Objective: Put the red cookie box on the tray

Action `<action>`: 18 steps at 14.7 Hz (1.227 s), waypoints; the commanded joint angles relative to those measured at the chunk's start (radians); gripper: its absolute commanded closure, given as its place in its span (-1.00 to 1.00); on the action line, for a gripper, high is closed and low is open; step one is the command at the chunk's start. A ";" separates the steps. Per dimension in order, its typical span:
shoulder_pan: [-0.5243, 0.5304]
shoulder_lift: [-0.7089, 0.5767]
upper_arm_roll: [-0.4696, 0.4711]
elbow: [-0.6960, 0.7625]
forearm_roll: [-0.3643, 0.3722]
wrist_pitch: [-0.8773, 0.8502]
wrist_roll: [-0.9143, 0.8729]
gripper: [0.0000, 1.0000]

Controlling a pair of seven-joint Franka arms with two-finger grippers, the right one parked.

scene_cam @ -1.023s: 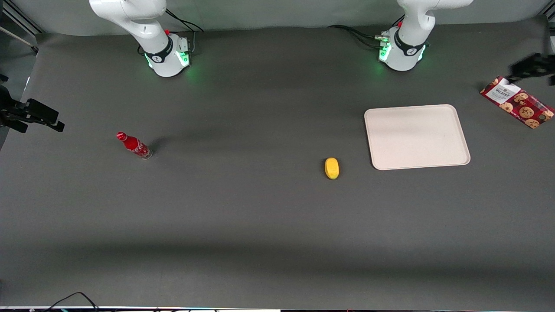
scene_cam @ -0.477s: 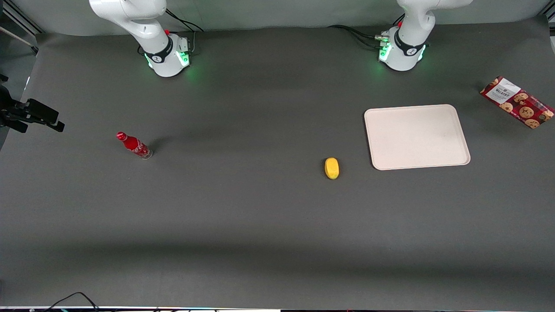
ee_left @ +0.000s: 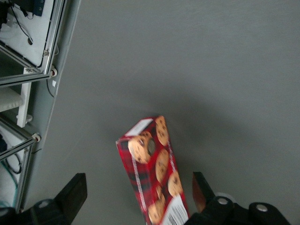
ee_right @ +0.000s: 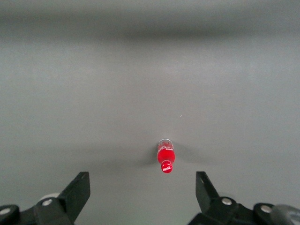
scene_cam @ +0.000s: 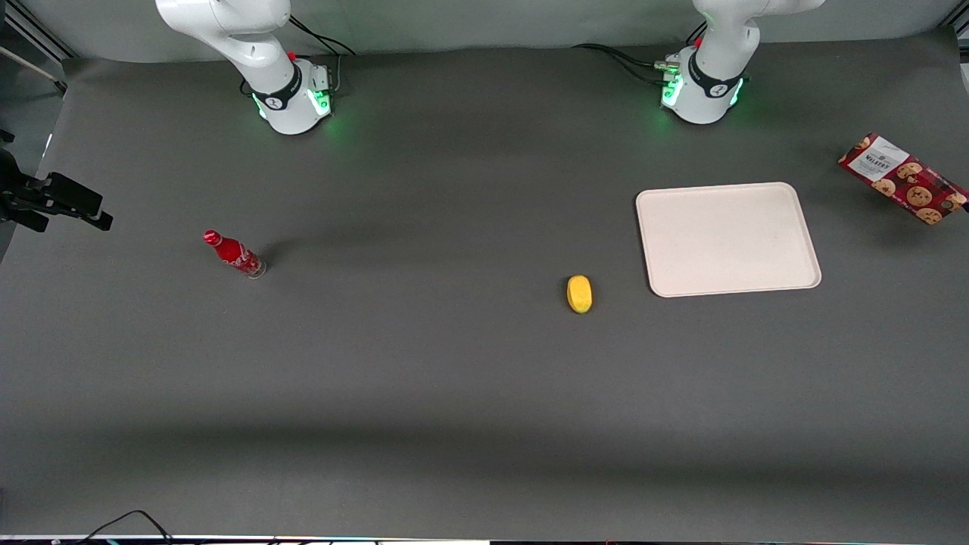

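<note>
**Q:** Red cookie box [scene_cam: 901,180]: where is it lying, and is anything holding it?

**A:** Working from the near edge of the dark table [scene_cam: 424,378] upward in the front view, a small yellow object [scene_cam: 579,294] is sitting just below the frame's centre. A small red bottle [scene_cam: 233,253] is standing toward the parked arm's end. Slightly farther from the camera, the tray [scene_cam: 727,238] is lying flat and bare, just beside the yellow object. Farther still, in the upper part of the frame at the very edge toward the working arm's end, the box is resting slantwise on the table. It is near the tray but not touching it.

**Q:** And the gripper?

**A:** The gripper [ee_left: 137,187] is hovering above the box. In the wrist view its two fingers [ee_left: 74,190] are standing wide apart with the carton between them, neither one touching it. Nothing is being gripped.

**Q:** What is changing?

**A:** A second ago the gripper was showing dark over the box's white-label end in the front view. Half a second ago it had left that view, and it is now out of it apart from perhaps a dark speck at the frame edge. The box itself is lying where it was.

**Q:** Meaning for the task?

**A:** It looks as though the arm is lining up over the carton. Grasping is not yet done, so lifting and carrying to the tray are still ahead.
</note>
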 commanded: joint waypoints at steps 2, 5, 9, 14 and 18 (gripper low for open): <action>0.014 0.075 0.050 -0.118 -0.209 0.182 0.218 -1.00; 0.026 0.131 0.055 -0.139 -0.363 0.208 0.353 -0.87; 0.028 0.129 0.056 -0.164 -0.434 0.247 0.386 1.00; 0.028 0.128 0.056 -0.159 -0.449 0.245 0.386 1.00; -0.001 0.088 0.070 -0.115 -0.454 0.192 0.386 1.00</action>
